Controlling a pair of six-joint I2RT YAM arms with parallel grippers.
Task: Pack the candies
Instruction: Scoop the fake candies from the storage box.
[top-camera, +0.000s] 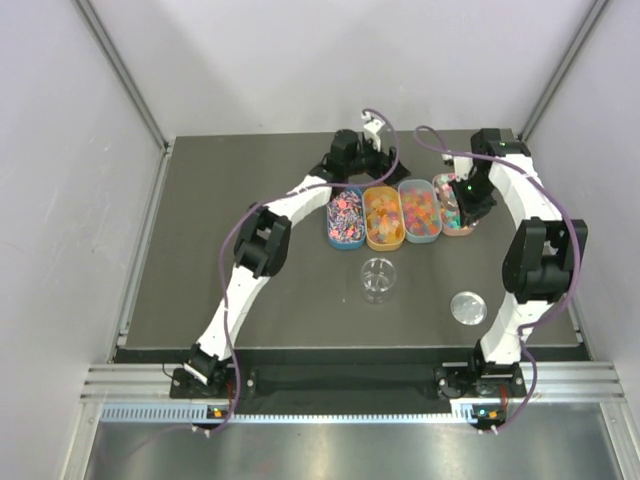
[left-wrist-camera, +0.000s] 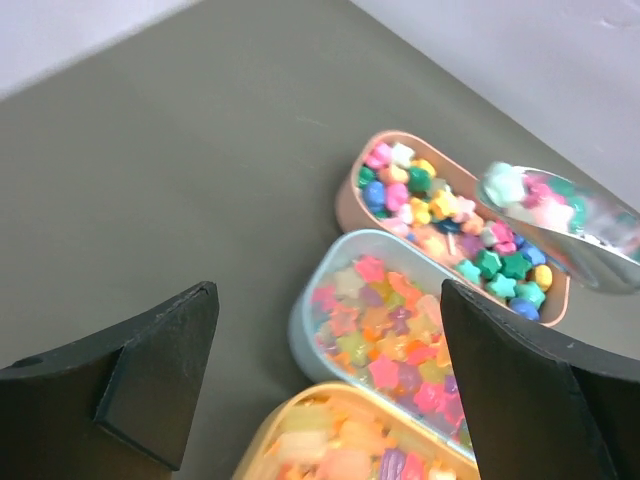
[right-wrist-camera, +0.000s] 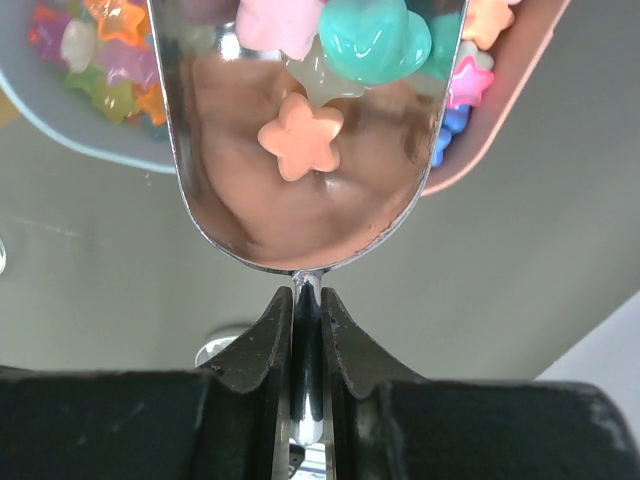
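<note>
Candies (top-camera: 384, 214) fill four oval trays in a row at the back of the table. My right gripper (right-wrist-camera: 307, 300) is shut on the handle of a metal scoop (right-wrist-camera: 306, 130) that holds several star candies (right-wrist-camera: 300, 148) above the pink tray (right-wrist-camera: 520, 90). In the left wrist view the scoop (left-wrist-camera: 560, 215) hovers over the pink tray's candies (left-wrist-camera: 450, 215). My left gripper (left-wrist-camera: 330, 385) is open and empty above the light-blue tray (left-wrist-camera: 305, 320) and the orange tray (left-wrist-camera: 270, 435). A clear round jar (top-camera: 380, 278) stands open in front of the trays.
The jar's lid (top-camera: 467, 307) lies on the table at the right front. The darker blue tray (top-camera: 345, 220) with pink-purple candies is leftmost in the row. Grey walls enclose the table on three sides.
</note>
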